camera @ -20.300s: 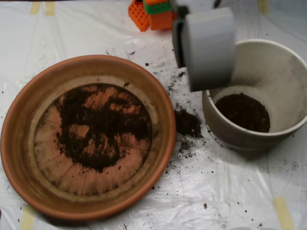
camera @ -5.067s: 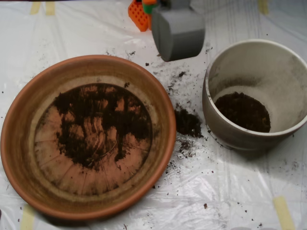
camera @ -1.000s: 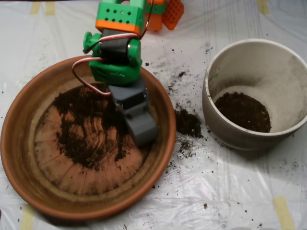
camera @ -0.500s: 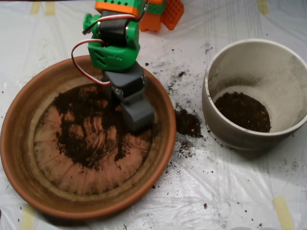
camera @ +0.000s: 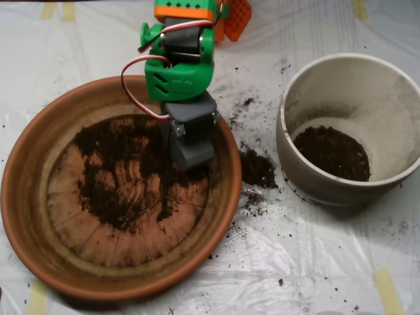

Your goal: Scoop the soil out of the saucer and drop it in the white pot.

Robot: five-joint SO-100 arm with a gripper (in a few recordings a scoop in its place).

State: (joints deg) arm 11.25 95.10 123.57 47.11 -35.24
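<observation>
The terracotta saucer fills the left half of the overhead view. Dark soil lies in clumps and thin smears over its base, thickest in the upper middle. My grey scoop points down into the saucer's upper right part, its tip at the edge of the soil near the inner wall. The green and orange arm reaches in from the top edge above it. The white pot stands to the right, apart from the saucer, with a patch of soil on its bottom.
A small pile of spilled soil lies on the white plastic sheet between saucer and pot, with crumbs scattered around it. The arm's orange base sits at the top edge. Yellow tape strips hold the sheet down.
Over the last second the scoop has slid up and slightly right across the saucer, from the lower right of the soil patch toward the rim, and the arm has drawn back with it.
</observation>
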